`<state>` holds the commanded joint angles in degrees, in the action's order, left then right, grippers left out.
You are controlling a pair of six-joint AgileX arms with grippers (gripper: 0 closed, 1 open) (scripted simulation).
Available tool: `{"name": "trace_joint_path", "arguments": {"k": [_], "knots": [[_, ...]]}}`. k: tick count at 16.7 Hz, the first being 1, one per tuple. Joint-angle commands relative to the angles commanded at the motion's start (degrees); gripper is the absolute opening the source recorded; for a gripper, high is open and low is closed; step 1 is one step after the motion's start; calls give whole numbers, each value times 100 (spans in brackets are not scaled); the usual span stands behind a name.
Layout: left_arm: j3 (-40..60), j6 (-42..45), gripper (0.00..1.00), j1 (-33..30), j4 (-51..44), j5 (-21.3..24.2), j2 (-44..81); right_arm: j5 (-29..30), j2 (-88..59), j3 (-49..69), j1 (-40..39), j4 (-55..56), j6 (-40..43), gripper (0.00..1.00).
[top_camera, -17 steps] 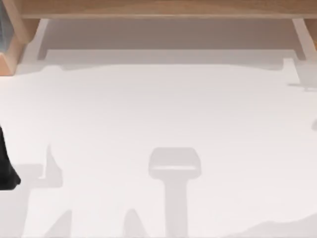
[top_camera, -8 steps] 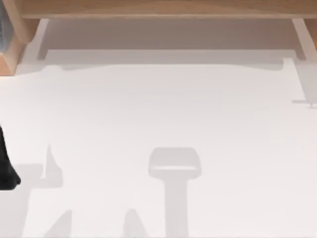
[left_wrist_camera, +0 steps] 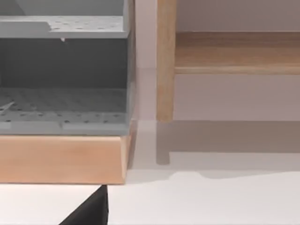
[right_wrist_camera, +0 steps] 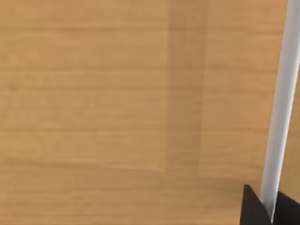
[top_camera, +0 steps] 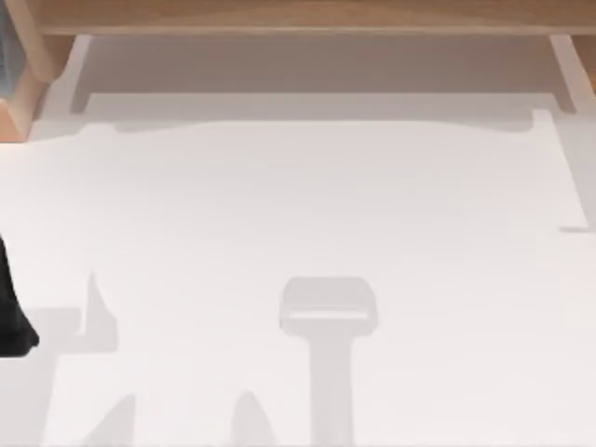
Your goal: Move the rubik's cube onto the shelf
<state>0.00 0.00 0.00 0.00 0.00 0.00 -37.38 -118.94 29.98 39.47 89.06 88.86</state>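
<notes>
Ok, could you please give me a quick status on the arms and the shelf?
Left tool parked at the table's left edge. Right tool close against the shelf board. Grey rack beside the shelf's left support, apart from both tools.

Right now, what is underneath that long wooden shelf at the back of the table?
Under the shelf I see bare white table lying in the board's shadow, between its wooden side supports. Nothing stands there. The left wrist view shows the same shaded strip. The part of the board's top in view is bare.

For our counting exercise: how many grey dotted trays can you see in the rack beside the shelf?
2: an upper tray and a lower tray directly beneath it; others may be hidden.
</notes>
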Motion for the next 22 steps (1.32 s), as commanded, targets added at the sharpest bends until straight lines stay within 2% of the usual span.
{"name": "trace_joint_path", "arguments": {"k": [6,19,22], "knots": [[0,0,100,0,0,0,0,-128,82,-221,128,147,3,0],[0,0,100,0,0,0,0,-128,82,-221,128,147,3,98],[0,0,100,0,0,0,0,-128,82,-221,128,147,3,100]]}}
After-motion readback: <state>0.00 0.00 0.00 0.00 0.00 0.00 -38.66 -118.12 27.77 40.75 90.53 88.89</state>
